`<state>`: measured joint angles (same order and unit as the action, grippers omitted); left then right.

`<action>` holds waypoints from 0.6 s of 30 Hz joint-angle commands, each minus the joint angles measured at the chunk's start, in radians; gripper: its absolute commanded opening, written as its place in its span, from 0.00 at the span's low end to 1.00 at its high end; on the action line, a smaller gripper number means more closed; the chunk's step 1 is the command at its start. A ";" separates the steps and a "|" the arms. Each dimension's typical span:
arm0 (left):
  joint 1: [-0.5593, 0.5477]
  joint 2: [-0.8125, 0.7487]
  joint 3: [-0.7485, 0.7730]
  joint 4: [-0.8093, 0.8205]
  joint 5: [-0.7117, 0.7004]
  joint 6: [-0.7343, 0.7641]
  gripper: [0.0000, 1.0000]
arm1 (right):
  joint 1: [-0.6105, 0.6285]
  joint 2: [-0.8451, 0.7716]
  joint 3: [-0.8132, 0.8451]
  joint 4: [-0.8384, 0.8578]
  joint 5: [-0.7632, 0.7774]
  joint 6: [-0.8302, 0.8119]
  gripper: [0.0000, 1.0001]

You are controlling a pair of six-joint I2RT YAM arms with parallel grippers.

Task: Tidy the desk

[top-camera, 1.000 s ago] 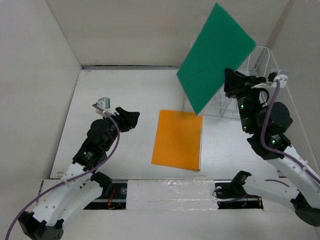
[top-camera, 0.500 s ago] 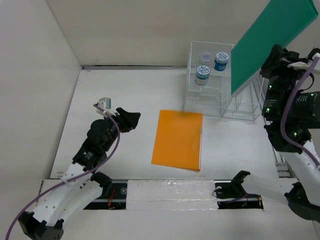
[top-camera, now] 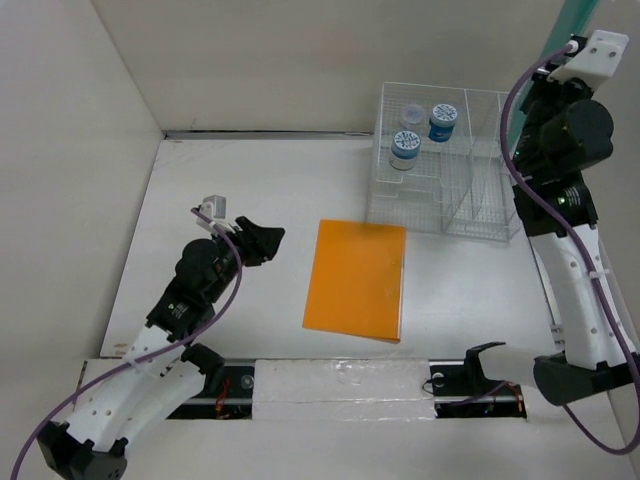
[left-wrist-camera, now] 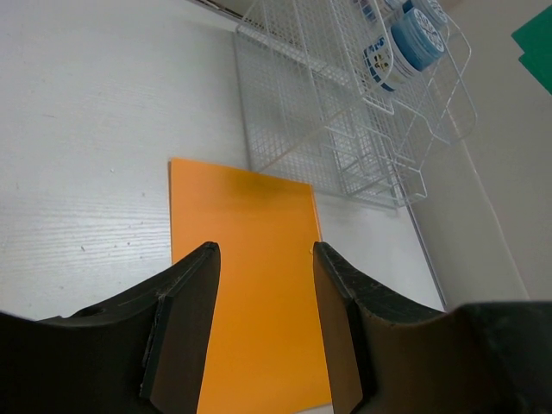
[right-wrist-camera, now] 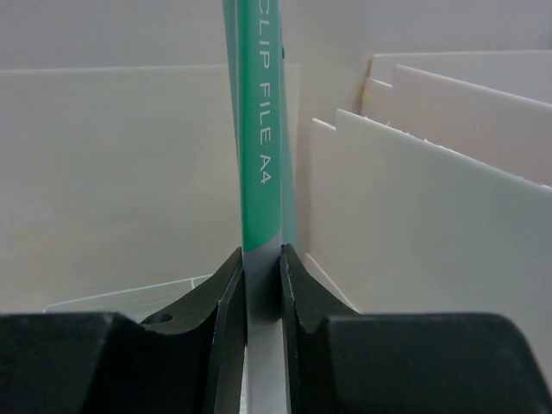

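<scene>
The desk [top-camera: 250, 190] is a white tabletop between white walls. An orange folder [top-camera: 356, 279] lies flat at its middle and also shows in the left wrist view [left-wrist-camera: 246, 285]. My left gripper [top-camera: 268, 240] is open and empty, hovering just left of the folder, which its camera sees beyond the gap between its fingers [left-wrist-camera: 263, 250]. My right gripper [right-wrist-camera: 261, 259] is shut on a green clip file [right-wrist-camera: 257, 129] held upright and edge-on. The right arm [top-camera: 565, 130] is raised high at the right wall. Only a sliver of the file [top-camera: 578, 12] shows in the top view.
A white wire-mesh rack [top-camera: 445, 170] stands at the back right, with three blue-and-white jars [top-camera: 406, 148] on its left shelf. The rack [left-wrist-camera: 345, 129] also shows in the left wrist view. The side walls stand close to both arms.
My right arm has swung the green file up and to the right, from in front of the rack to the top right corner. The rack is now uncovered. The left arm has barely moved.
</scene>
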<state>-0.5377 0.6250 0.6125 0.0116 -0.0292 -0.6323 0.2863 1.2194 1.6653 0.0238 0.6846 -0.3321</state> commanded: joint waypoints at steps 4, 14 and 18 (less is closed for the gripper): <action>-0.007 0.021 -0.013 0.062 0.023 0.011 0.43 | -0.200 0.015 0.117 -0.102 -0.426 0.134 0.00; -0.007 0.035 -0.010 0.064 0.023 0.011 0.42 | -0.257 0.055 0.079 -0.120 -0.660 0.180 0.00; -0.007 0.033 -0.010 0.060 0.023 0.011 0.42 | -0.269 0.060 0.056 -0.105 -0.669 0.209 0.00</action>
<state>-0.5377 0.6643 0.6079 0.0257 -0.0151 -0.6323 0.0315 1.2881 1.7168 -0.1505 0.0738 -0.1589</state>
